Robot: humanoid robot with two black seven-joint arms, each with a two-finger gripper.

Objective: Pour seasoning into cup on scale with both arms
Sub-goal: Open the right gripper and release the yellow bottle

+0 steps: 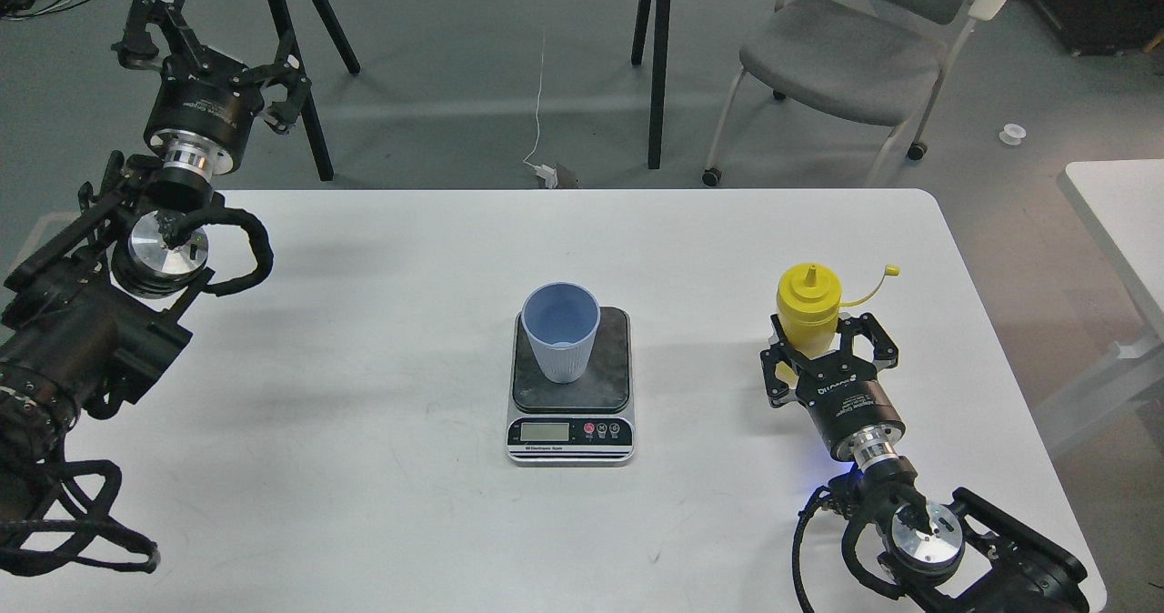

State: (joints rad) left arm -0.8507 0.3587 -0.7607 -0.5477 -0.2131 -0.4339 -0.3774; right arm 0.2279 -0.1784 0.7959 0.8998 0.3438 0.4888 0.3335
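Note:
The yellow seasoning bottle [807,308] stands upright at the right of the white table [364,340], its tethered cap strap hanging out to the right. My right gripper [818,347] is opening around its lower body from the near side. The light-blue cup [560,331] stands empty on the dark plate of the scale [570,431] at the table's middle, well left of the bottle. My left gripper [218,60] is open and empty, raised beyond the table's far left corner.
A grey chair [846,49] stands behind the table at the far right. Black trestle legs [657,58] stand on the floor behind. A second white table's edge [1123,222] shows at the right.

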